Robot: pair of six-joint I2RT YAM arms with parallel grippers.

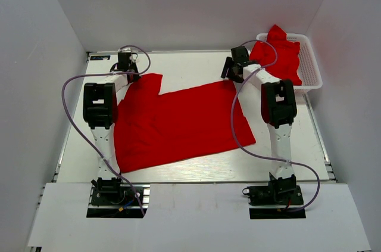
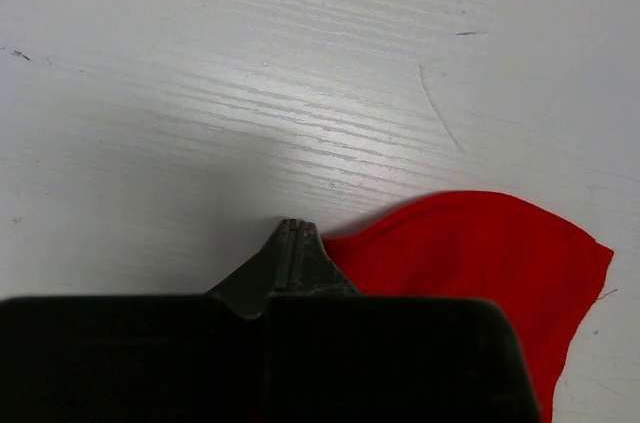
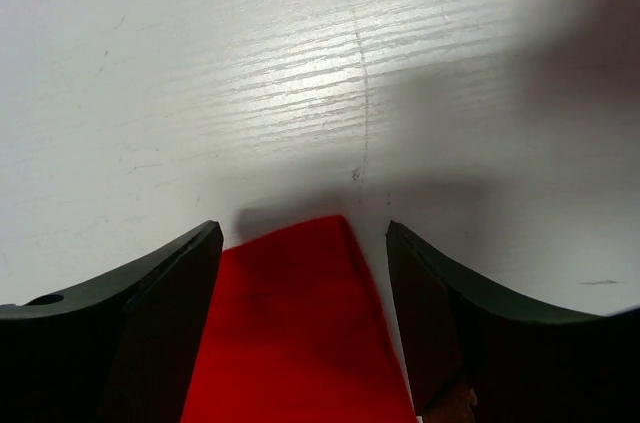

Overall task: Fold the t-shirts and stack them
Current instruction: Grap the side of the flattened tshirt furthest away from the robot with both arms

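**One red t-shirt lies spread on the white surface, and more lie in the basket**

The surface (image 1: 196, 64) is white, with a fine wood grain. Both wrist views show some thin scratches on it. Plain white walls (image 1: 196, 8) close it on the left, on the far side and on the right.

At the far right corner of the surface stands a white lattice basket (image 1: 314, 67), near the right wall. Inside it a heap of red t-shirts (image 1: 281, 52) lies crumpled and rises above the rim. How many there are cannot be told.

One red t-shirt (image 1: 178, 124) lies spread and mostly flat on the surface between the two arms. Its far edge reaches both hands.

The left hand (image 2: 290, 231) is low over the surface at the far left part of this t-shirt. Its fingers are pressed together. The red cloth lies just beside the tips on the right and goes under the body of the hand. Whether any cloth is caught between the fingers cannot be told.

The right hand (image 3: 303, 231) is at the far right corner of the same t-shirt. Its fingers are spread, and a pointed corner of the red cloth lies between them, not pinched.
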